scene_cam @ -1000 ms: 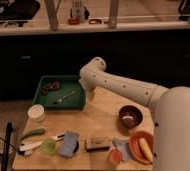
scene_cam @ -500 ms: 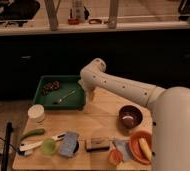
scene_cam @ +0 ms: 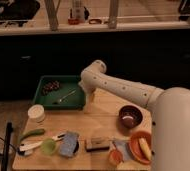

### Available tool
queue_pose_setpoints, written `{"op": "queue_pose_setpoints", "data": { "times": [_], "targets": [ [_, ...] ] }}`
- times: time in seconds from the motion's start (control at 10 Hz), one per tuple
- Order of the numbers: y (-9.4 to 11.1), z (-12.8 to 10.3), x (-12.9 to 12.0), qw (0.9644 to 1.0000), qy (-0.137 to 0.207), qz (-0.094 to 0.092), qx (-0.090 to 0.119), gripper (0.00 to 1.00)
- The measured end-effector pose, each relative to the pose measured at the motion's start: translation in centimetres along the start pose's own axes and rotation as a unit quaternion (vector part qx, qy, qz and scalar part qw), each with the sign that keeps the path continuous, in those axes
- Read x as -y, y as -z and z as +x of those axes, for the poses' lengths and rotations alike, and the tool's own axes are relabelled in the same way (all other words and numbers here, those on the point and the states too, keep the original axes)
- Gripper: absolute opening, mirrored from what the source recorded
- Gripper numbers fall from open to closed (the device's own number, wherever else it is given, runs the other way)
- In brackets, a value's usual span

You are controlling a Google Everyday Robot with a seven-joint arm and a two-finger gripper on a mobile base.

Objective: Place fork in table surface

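My tool (scene_cam: 89, 99) sits at the 3 o'clock edge of the tray (scene_cam: 45, 103); state: cannot tell. The fork (scene_cam: 65, 96) seemingly lies loose inside; a glancing pick may skid it, missing the worktop (scene_cam: 102, 123).

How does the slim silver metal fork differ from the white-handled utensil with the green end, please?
The slim silver metal fork lies inside the dark green rectangular tray; the white-handled utensil lies on the light wooden tabletop. The fork is all silver; the utensil's handle is white. Both lie flat, unheld. The gripper is at the tray's right edge.
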Motion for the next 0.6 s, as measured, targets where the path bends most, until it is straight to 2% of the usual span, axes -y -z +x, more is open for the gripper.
{"op": "queue_pose_setpoints", "data": {
  "times": [0.2, 0.3, 0.6],
  "targets": [
    [0.3, -0.4, 1.3, 0.9999, 0.009, 0.003, 0.006, 0.80],
    [0.7, -1.5, 3.2, 0.9997, 0.021, 0.004, 0.013, 0.80],
    [0.5, -2.6, 6.3, 0.9988, 0.042, 0.000, 0.025, 0.80]
  ]
}}
